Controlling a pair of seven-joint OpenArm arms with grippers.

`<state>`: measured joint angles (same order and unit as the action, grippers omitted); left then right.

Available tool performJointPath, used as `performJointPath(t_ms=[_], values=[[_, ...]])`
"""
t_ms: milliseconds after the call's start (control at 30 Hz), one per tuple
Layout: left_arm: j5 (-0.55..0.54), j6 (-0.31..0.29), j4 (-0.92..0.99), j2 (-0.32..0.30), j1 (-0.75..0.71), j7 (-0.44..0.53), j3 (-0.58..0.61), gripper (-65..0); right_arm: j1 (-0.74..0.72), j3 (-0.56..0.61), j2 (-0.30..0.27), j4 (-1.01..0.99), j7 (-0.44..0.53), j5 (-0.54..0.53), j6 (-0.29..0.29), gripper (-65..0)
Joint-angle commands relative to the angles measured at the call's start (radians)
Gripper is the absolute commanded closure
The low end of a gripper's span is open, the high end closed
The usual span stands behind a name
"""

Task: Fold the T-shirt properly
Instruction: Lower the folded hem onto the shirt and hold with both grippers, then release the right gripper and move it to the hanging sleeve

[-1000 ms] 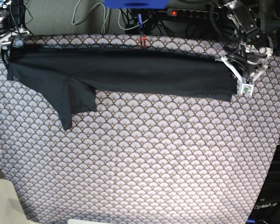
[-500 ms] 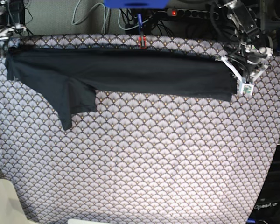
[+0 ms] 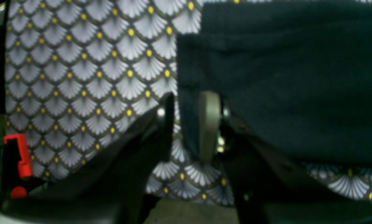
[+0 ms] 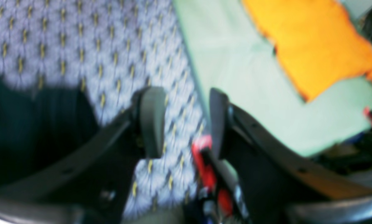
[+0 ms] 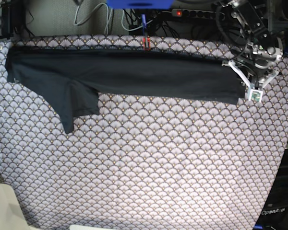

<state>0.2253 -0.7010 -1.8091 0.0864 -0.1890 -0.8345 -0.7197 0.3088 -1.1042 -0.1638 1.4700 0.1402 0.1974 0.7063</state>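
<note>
Left wrist: fingers [image 3: 209,124] stand apart above T-shirt [image 3: 285,77] edge; base hides this

The right gripper [image 4: 184,123] stands with its jaws apart and nothing between them; the picture is blurred. Under it lies the scallop-patterned cloth [image 4: 80,40], grey with yellow dots. At the left edge the dark T-shirt [image 4: 27,124] covers the cloth, clear of the fingers [image 4: 151,121]. A red clip [image 4: 204,168] shows just below the gap. To the right lie a pale green surface [image 4: 235,62] and an orange patch [image 4: 310,46].
</note>
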Motion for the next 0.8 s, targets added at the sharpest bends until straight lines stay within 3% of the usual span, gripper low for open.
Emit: performJointPath(t_ms=[0,100,300,467,567,767], values=[[-0.005,0.003,-0.016,-0.004,0.006,0.019,0.001,-14.8,-0.012,-0.006,-0.021,0.03,0.002,-0.028,-0.008,-28.5],[-0.005,0.003,-0.016,-0.003,0.004,0.028,0.002,-17.7,-0.038,0.014,-0.03,0.09,-0.087,-0.079,-0.008,-35.2],[-0.007,0.003,-0.025,0.002,0.004,0.03,-0.005,-39.2,-0.05,0.171,-0.049,0.255,-0.313,-0.204,-0.008,-38.1],[-0.008,0.003,-0.025,0.002,0.006,0.03,-0.005,-36.5,-0.079,0.338,-0.087,0.334,-0.537,-0.326,-0.008,-38.2],[-0.008,0.003,-0.025,0.002,0.007,0.03,-0.007,-36.5,-0.148,0.391,-0.093,0.326,-0.669,-0.336,-0.008,-38.3],[-0.008,0.003,-0.025,-0.001,0.029,0.03,-0.01,-36.5,-0.227,0.55,-0.076,0.309,-0.778,-0.336,-0.008,-38.4]])
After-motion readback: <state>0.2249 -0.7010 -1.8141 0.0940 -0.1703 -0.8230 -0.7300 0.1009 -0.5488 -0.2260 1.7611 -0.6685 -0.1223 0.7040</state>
